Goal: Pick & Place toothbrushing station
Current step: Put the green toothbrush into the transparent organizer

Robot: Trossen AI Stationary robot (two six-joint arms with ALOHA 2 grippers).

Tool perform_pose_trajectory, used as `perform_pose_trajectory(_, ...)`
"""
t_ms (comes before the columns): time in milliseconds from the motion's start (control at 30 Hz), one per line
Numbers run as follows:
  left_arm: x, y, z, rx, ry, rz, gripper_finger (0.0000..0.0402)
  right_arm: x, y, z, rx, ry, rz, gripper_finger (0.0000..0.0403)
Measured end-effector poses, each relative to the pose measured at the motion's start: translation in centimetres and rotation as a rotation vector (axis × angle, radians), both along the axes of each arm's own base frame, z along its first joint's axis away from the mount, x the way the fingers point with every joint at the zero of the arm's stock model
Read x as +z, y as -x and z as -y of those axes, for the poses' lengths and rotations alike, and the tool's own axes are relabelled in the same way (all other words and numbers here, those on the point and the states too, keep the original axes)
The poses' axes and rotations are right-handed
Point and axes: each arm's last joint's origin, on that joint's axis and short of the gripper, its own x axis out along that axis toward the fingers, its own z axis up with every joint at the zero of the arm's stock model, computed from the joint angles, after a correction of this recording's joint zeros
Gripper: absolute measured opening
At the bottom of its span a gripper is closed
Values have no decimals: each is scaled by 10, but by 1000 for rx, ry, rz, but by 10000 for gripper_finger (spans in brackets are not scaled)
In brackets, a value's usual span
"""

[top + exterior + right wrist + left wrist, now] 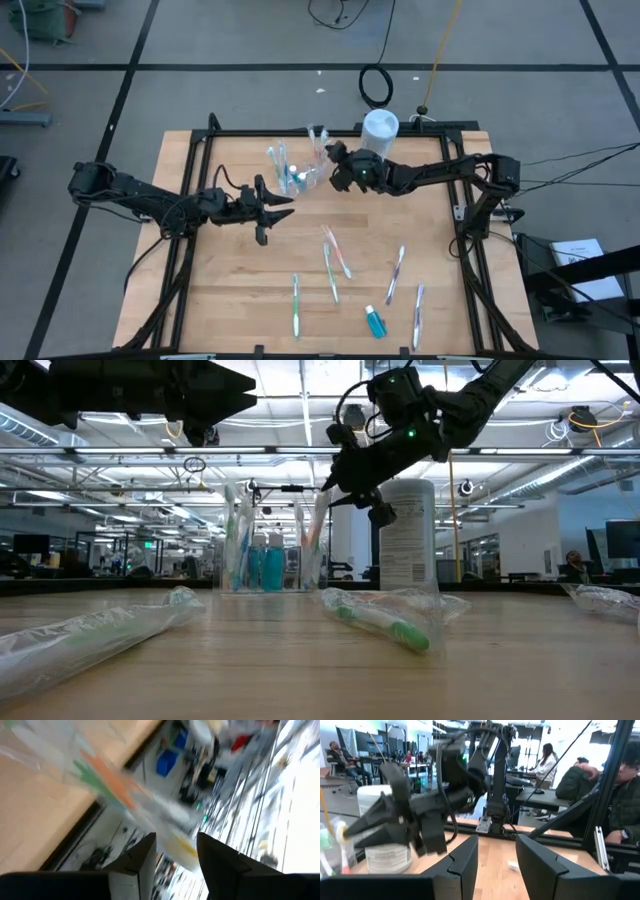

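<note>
My right gripper [332,158] beside the small clear plastic cup [303,172]
Fingers spread; a wrapped toothbrush [107,787] seemingly just ahead

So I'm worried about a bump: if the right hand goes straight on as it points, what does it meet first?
Probably the cup of toothbrushes; the right hand, open, points at it from close by, though its height is unclear.

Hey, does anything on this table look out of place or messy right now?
Yes. Several slim wrapped toothbrushes and a small blue tube lie scattered flat on the wooden table, pointing different ways, away from the small clear plastic cup that holds the others.
</note>
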Motion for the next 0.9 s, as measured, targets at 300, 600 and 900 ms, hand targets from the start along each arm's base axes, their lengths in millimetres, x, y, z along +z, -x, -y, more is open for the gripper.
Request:
perform_pose_trajectory(300, -4, 0, 0, -2, 24, -33, 136, 18, 31, -14, -148, -129, 209, 122)
perform_pose_trajectory(600, -4, 0, 0, -4, 57, -30, 136, 41, 95, -44, -138, -405, 633, 121)
perform_pose_trajectory(900, -4, 0, 0, 8, 75, -33, 136, 33, 142, -76, -92, -990, 1142, 121)
